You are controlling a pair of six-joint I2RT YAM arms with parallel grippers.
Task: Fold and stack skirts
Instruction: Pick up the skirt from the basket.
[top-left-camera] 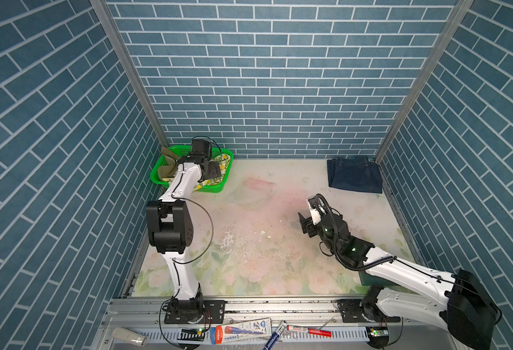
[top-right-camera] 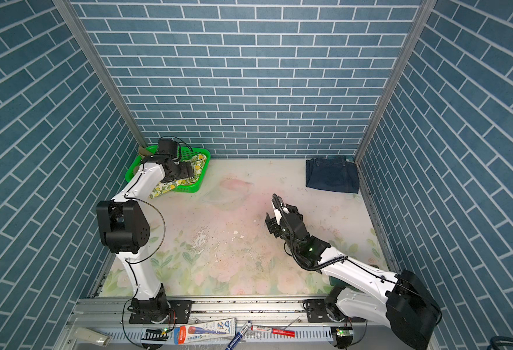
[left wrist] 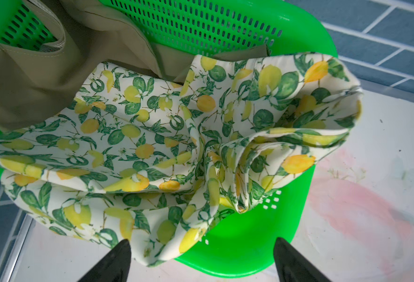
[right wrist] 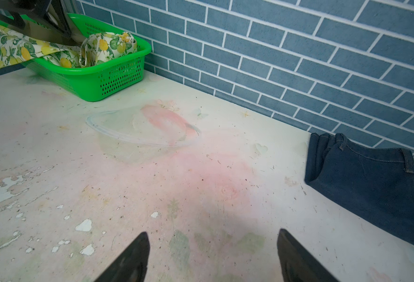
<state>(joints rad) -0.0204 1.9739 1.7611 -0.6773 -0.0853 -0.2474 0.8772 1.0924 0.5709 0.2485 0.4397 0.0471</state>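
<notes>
Green basket around crumpled lemon skirt

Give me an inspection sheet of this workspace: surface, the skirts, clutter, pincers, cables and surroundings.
Surface: floral-print table, worn, with peeled patches and dark specks.
Job's things: denim skirt folded in the far right corner; lemon-print skirt crumpled in the green basket, hanging over its rim; khaki skirt beside it in the basket.
Clutter: markers and a packet by the front rail, off the table.
Grippers: left pincer open over the basket, holding nothing; right pincer open above bare table.
Cables: black cable looping off the left arm; corrugated hose along the right arm.
Surroundings: blue brick-pattern walls on three sides.
</notes>
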